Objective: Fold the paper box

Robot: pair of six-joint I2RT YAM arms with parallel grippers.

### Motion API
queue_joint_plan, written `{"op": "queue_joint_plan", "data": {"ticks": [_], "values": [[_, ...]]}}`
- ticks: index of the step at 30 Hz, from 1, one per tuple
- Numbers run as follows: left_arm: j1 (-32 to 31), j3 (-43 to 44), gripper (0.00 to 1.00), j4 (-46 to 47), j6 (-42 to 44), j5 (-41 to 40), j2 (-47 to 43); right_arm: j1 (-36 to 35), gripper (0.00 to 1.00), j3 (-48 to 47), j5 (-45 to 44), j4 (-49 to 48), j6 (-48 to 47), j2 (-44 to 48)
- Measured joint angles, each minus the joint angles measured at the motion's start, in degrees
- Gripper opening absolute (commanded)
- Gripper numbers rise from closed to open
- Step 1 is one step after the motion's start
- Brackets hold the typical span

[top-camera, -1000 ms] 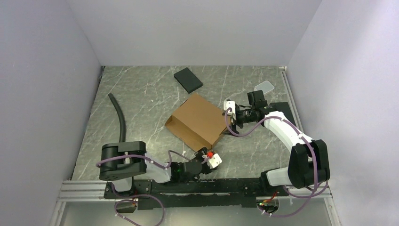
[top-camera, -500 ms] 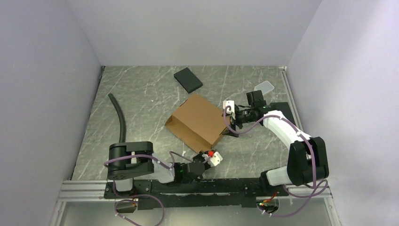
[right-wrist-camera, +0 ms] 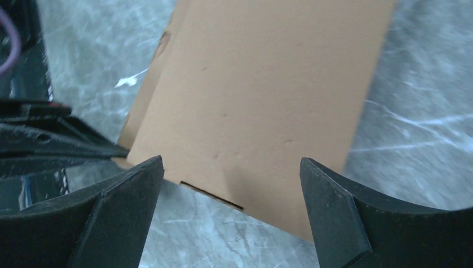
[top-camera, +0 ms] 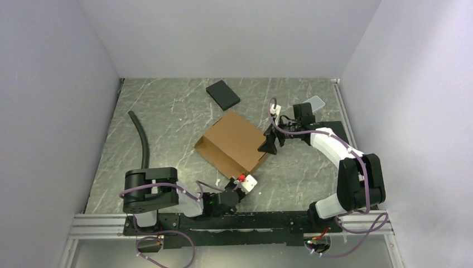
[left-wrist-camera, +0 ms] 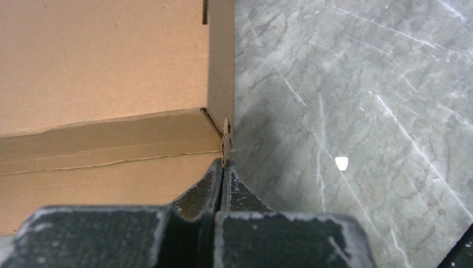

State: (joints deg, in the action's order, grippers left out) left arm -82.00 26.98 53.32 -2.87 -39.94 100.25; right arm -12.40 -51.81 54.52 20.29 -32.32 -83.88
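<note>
The paper box [top-camera: 233, 144] is a brown cardboard mailer lying mid-table, folded into a shallow box. Its near corner fills the left wrist view [left-wrist-camera: 100, 67]. A thin cardboard tab [left-wrist-camera: 226, 134] sticks out at that corner, and my left gripper [top-camera: 241, 181] [left-wrist-camera: 223, 164] is shut with the tab's edge pinched between its tips. My right gripper [top-camera: 268, 145] [right-wrist-camera: 231, 164] hovers open over the box's right edge, its jaws wide apart and holding nothing. Below it the box lid [right-wrist-camera: 268, 100] shows a narrow slot [right-wrist-camera: 212, 195] at its edge.
A flat black slab [top-camera: 223, 95] lies at the back. A translucent square container [top-camera: 314, 103] sits at the back right, by a black mat [top-camera: 334, 127] under the right arm. A curved black hose [top-camera: 140, 137] lies at the left. Grey walls enclose three sides.
My left gripper closed and came up to the box's near corner. My right gripper turned and moved over the box's right edge, still open.
</note>
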Motion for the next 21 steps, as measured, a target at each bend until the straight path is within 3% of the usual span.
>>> {"op": "queue_joint_plan", "data": {"ticks": [9,14,21], "values": [[2.1,-1.2,0.0,0.3,-5.0,0.9,-1.2,4.6,0.95,-0.3,-7.3,-10.3,19.6,-4.0],[2.9,-2.3,0.0,0.7,-6.6,1.4,-2.2,5.5,0.9,-1.3,-7.6,-9.9,24.7,-12.5],[4.1,-4.1,0.0,3.0,-9.1,2.7,-2.6,6.8,0.78,-1.6,-7.0,-9.4,28.1,-15.4]]}}
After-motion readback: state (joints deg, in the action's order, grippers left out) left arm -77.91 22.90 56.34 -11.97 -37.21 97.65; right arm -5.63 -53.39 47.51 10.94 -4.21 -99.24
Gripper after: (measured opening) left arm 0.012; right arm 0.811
